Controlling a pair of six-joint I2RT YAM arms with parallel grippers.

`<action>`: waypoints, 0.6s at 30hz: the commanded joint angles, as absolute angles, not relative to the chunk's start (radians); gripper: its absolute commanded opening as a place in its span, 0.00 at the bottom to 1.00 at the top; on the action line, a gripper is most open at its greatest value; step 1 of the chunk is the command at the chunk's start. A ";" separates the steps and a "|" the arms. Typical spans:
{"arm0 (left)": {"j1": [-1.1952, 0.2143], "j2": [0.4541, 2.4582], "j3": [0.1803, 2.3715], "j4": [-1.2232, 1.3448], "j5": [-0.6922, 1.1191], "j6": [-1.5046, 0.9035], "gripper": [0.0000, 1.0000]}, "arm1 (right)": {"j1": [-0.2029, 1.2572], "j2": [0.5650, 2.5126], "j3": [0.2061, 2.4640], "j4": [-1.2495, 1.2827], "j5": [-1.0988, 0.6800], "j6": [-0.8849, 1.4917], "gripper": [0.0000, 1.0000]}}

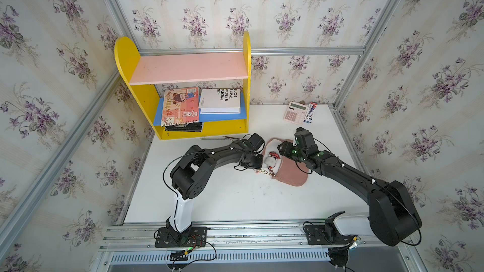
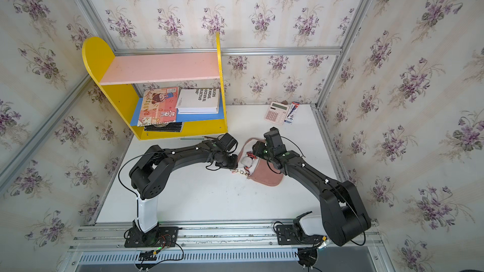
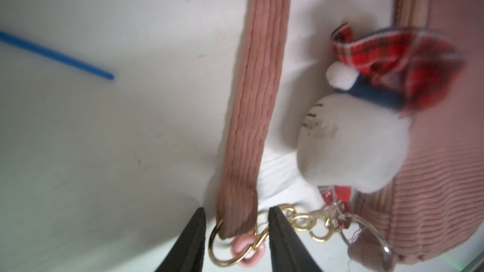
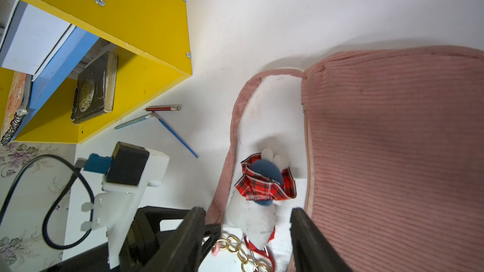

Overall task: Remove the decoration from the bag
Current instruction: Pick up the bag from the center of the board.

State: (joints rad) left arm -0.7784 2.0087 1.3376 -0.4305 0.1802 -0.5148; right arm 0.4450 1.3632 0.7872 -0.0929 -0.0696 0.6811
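Decoration [image 4: 251,205], a white plush charm, lies between the pink bag [image 4: 392,153] and its strap [image 4: 235,116], long axis toward the gold chain [image 4: 233,243], well below the unclenched right gripper [image 4: 247,210]; the left gripper [image 3: 235,209] has its jaws parted around the strap ring [image 3: 215,247].

White table [image 1: 235,200], everything sits flat on it. Back left corner: yellow shelf [image 1: 136,92], holding a spiral notebook [image 1: 180,104] and a white book [image 1: 220,100] on the blue middle board, and a dark book [image 1: 183,126] on the bottom board. Just in front of the shelf: three pencils [image 4: 162,108] loose on the table. Back right: pink calculator [image 1: 296,113], pen pack [image 1: 311,112] beside it. Centre: pink bag [image 1: 290,176] lying flat, decoration [image 1: 269,160] between its strap and body.
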 commanded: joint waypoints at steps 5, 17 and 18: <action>-0.772 2.018 1.358 -0.451 0.198 -0.506 0.16 | 0.445 1.355 0.787 -0.074 -0.065 0.696 0.57; -0.759 1.743 1.318 -0.354 0.274 -0.402 0.00 | 0.447 1.291 0.757 -0.023 -0.203 0.597 0.54; -0.759 1.709 1.311 -0.339 0.275 -0.387 0.00 | 0.446 1.281 0.755 -0.015 -0.239 0.587 0.53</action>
State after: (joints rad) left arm -0.7593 1.7691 1.3247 -0.4110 0.2523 -0.4511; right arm 0.4450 1.3006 0.7582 -0.0692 -0.1429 0.6445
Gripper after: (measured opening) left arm 0.075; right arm 0.534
